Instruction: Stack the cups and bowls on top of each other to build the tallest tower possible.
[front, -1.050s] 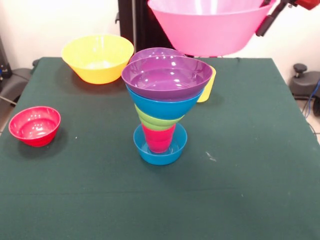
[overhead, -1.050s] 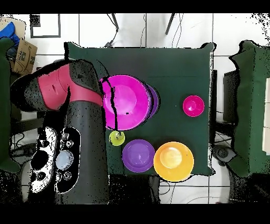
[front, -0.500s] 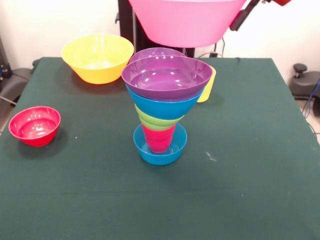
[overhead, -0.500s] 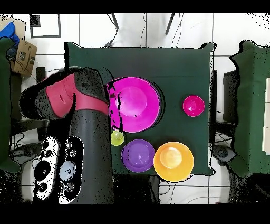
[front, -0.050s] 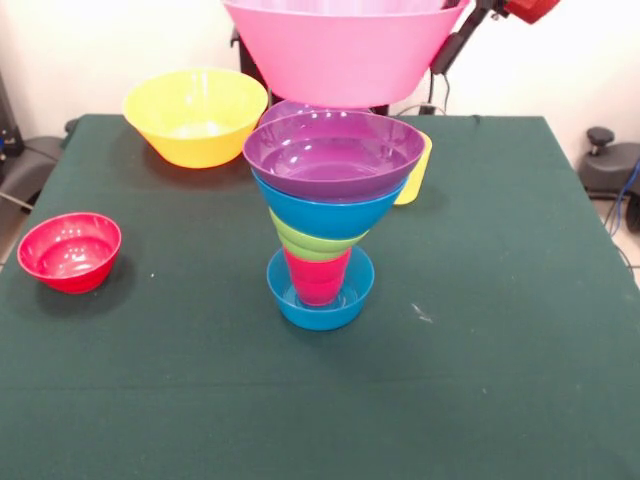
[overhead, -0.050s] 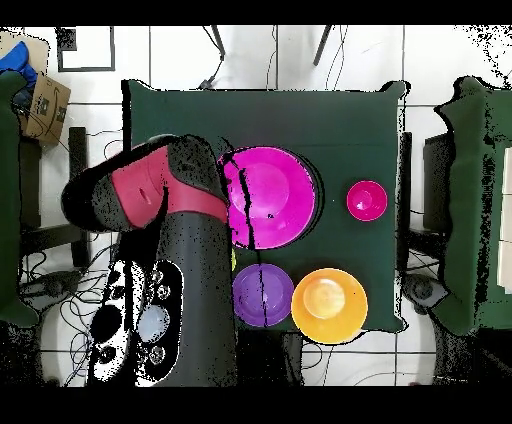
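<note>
I see large pink bowl (front, -0.050s: 345, 50) held aloft over tower (front, -0.050s: 325, 215) at worktop (front, -0.050s: 500, 300) centre; gripper (front, -0.050s: 455, 45) at its rim, jaws gripping it. Large yellow bowl (front, -0.050s: 196, 115) at far-left corner; small red bowl (front, -0.050s: 69, 251) near left edge.

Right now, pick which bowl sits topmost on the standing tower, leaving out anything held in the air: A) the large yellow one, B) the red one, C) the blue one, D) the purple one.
D: the purple bowl rests on the blue bowl at the top of the tower, while the pink bowl hangs above it, not yet set down.
</note>
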